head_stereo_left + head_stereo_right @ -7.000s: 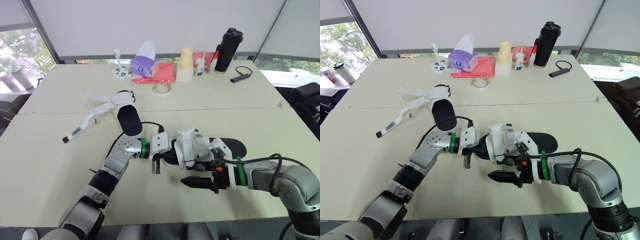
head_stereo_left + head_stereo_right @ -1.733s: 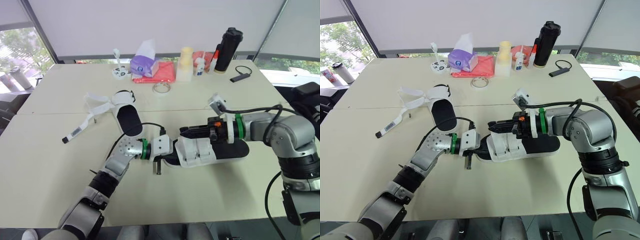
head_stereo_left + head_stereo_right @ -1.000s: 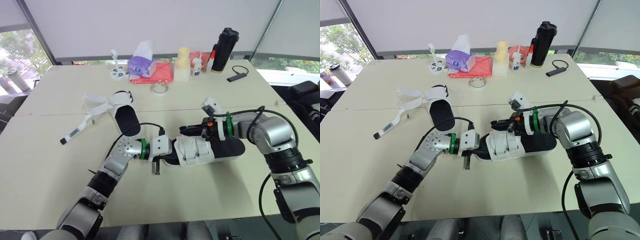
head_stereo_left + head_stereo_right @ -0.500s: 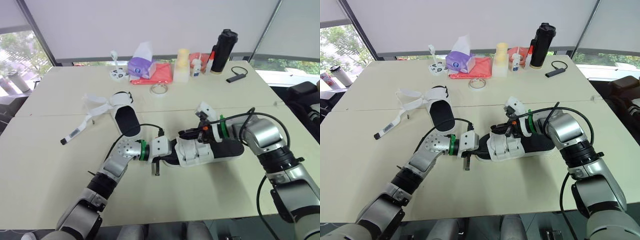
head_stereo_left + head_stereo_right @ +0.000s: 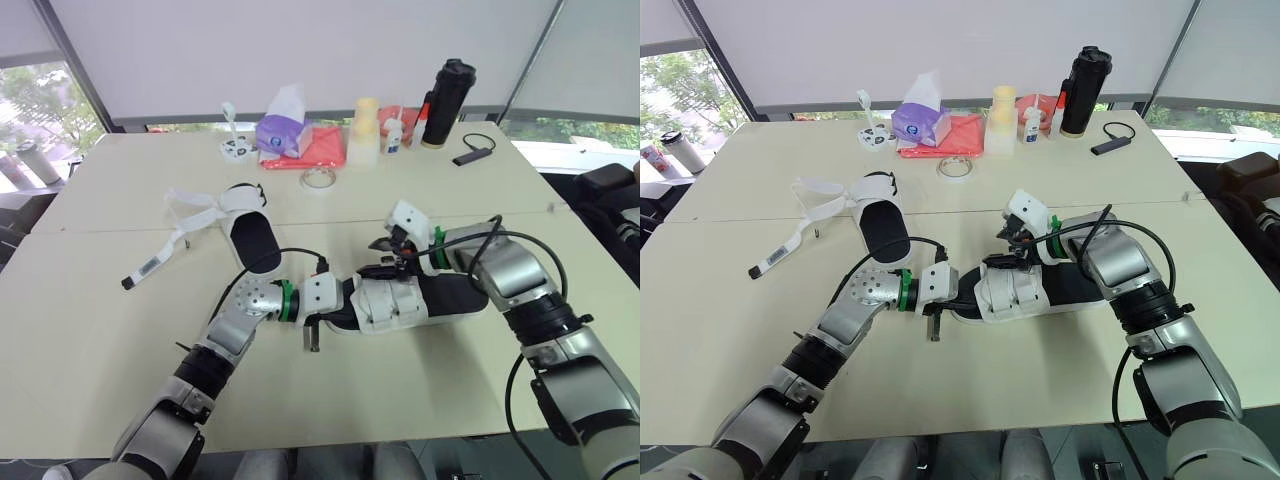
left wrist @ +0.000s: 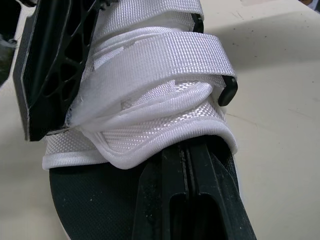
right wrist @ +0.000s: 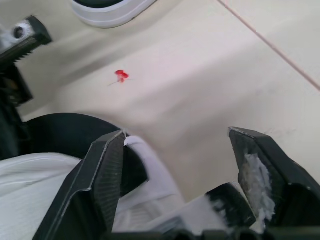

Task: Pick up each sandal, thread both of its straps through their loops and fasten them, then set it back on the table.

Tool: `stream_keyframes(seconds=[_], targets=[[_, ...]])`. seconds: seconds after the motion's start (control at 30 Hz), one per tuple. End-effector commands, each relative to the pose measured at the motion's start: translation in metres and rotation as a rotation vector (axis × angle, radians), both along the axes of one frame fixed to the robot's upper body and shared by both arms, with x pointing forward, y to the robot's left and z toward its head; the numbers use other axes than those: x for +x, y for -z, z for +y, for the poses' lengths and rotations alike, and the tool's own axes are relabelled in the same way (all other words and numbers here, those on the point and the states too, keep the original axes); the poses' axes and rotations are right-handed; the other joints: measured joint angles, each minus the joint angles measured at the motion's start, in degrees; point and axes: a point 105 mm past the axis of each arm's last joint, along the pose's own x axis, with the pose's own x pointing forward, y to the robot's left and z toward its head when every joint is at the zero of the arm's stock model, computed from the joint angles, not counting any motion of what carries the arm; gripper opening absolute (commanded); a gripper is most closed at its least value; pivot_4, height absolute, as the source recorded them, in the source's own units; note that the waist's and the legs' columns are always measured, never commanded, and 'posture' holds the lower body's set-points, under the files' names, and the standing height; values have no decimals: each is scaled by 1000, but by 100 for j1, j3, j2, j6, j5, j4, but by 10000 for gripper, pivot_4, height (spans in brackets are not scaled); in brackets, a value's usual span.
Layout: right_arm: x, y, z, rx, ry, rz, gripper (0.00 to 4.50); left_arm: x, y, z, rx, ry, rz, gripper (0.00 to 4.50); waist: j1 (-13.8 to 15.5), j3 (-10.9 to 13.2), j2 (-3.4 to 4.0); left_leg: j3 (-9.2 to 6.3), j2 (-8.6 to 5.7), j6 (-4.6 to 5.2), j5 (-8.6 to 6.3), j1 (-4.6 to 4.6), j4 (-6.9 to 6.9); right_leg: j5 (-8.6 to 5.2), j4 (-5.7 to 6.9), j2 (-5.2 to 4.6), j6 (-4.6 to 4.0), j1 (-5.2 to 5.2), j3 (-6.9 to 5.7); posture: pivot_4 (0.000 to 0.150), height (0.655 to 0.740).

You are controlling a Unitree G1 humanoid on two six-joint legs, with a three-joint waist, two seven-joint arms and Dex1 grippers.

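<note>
A black-soled sandal (image 5: 445, 297) with white straps lies mid-worktop (image 5: 450, 400) — one end is under the clenched left gripper (image 5: 337, 300), while the right gripper (image 7: 185, 155) is held spread wide just above the straps.

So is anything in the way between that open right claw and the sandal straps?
Nothing visible is. The right gripper is open just above the sandal's white straps, and the other sandal lies well away.

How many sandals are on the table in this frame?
2. The near sandal sits centrally, straps folded across it; the far sandal lies beyond it toward the robot's left, straps splayed loose. None looks hidden.
</note>
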Motion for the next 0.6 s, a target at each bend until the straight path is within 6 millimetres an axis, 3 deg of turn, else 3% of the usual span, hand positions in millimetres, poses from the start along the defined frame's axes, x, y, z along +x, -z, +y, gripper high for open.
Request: stream_keyframes(seconds=[0.03,0.3,0.47,0.53,0.6], targets=[[10,-5,-4,-18,31,-58,35085,-3,15,2,60,10,34,0,0,0,0,0,0,0,0,0,0,0,0,0,0,0,0,1500,7400],[13,-7,-4,-90,-7,-134,35085,-2,14,2,60,8,30,0,1,0,0,0,-1,0,0,0,-1,0,0,0,0,0,0,1500,7400],[22,-43,-5,-19,38,-221,35085,-1,13,3,57,3,27,0,1,1,2,0,-1,0,0,0,-2,0,0,0,0,-1,0,1500,7400],[23,-78,-9,99,85,-250,35085,-1,13,3,55,2,28,0,-1,2,3,1,-1,0,0,0,-2,0,0,0,0,-2,2,1500,7400],[19,-97,-14,139,101,-271,35085,-1,13,3,53,1,30,0,5,3,5,1,-1,0,0,0,-3,0,1,-1,0,-4,4,1500,7400]])
